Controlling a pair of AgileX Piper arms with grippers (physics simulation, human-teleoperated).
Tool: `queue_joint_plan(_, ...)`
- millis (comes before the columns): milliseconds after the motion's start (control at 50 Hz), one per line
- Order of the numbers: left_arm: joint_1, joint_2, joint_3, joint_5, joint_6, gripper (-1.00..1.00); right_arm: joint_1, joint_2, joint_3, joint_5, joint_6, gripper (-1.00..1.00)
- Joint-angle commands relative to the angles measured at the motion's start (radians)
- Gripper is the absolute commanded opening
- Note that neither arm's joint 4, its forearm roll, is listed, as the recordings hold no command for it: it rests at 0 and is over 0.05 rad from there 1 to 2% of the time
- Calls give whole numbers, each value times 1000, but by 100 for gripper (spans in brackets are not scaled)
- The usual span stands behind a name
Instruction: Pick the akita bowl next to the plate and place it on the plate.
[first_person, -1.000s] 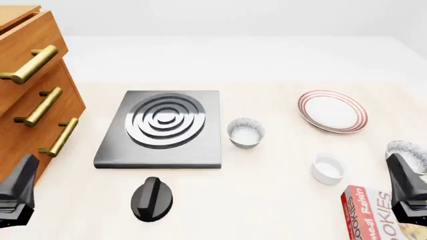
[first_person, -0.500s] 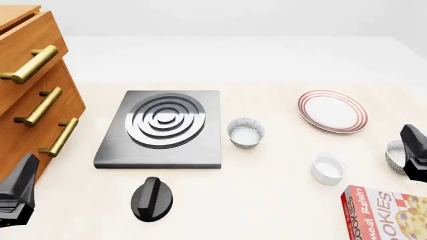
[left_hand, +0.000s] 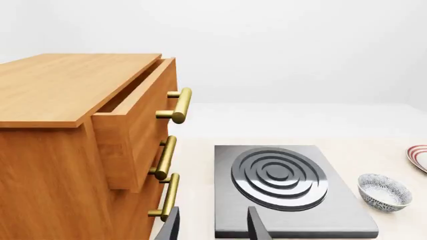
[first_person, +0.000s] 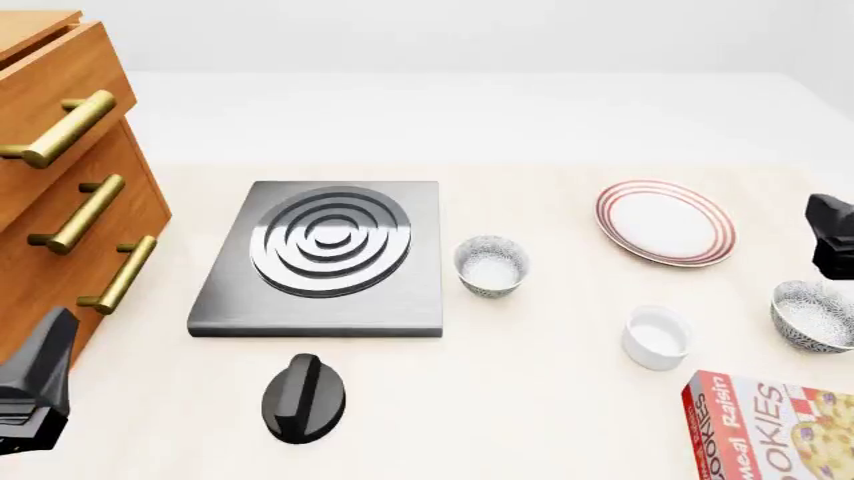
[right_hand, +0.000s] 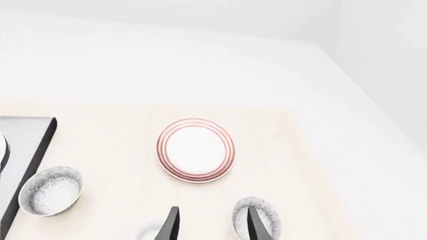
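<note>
plate (first_person: 665, 222) far right | akita bowl (first_person: 813, 315) nearer, right of ramekin (first_person: 657, 337) | second bowl (first_person: 491, 265) beside hob (first_person: 324, 258)

right tool (right_hand: 211, 226) risen and moved toward the plate (first_person: 665, 222), akita bowl (first_person: 814, 315) now uncovered

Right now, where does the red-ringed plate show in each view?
Front view: plate at right, beyond the white ramekin.
Left wrist view: only its rim at the picture's edge.
Right wrist view: plate central, ahead of the open right claw.
Shared landmark: the stove plate.
</note>
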Motion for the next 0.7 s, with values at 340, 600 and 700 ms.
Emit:
queue_joint_plan(340,0,0,0,0,0,100,-80,266,-58,-48,-34,100)
queue_joint_plan(600,0,0,0,0,0,100,-98,360,-93,-67,-76,100)
queue_joint_plan(700,0,0,0,0,0,100,-97,426,-96,-111,-78,100)
